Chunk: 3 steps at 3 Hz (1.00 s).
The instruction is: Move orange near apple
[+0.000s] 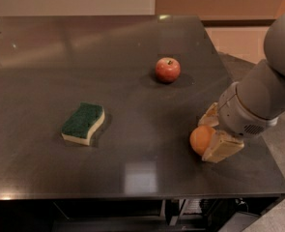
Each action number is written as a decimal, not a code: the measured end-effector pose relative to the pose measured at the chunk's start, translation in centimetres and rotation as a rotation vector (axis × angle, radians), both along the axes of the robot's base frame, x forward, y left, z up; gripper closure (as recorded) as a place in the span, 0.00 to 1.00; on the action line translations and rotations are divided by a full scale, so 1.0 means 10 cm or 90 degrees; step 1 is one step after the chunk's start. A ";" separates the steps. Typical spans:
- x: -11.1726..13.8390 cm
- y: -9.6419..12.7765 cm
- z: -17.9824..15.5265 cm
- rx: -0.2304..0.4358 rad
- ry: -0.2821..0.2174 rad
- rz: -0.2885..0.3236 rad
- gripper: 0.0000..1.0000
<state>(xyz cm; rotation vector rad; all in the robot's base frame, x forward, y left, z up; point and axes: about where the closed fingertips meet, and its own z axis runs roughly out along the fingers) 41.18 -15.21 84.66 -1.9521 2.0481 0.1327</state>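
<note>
The orange (pixel 199 139) rests on the dark table (pixel 132 144) near its front right corner. My gripper (pixel 212 133) reaches in from the right, with one tan finger (pixel 208 116) behind the orange and the other (pixel 222 149) in front of it, both close to the fruit. The gripper is still closing around the orange, which still sits on the table. The red apple (pixel 167 69) stands upright farther back, a little left of the orange and well apart from it.
A green and yellow sponge (pixel 83 123) lies on the left part of the table. The table's right edge (pixel 258 144) runs just under my arm, and the front edge is close to the orange.
</note>
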 end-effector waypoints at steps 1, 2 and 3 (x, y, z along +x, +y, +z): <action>0.21 -0.11 0.09 -0.008 0.005 -0.050 0.88; 0.60 -0.23 0.17 -0.006 0.009 -0.121 1.00; 1.00 -0.31 0.24 0.003 0.004 -0.178 1.00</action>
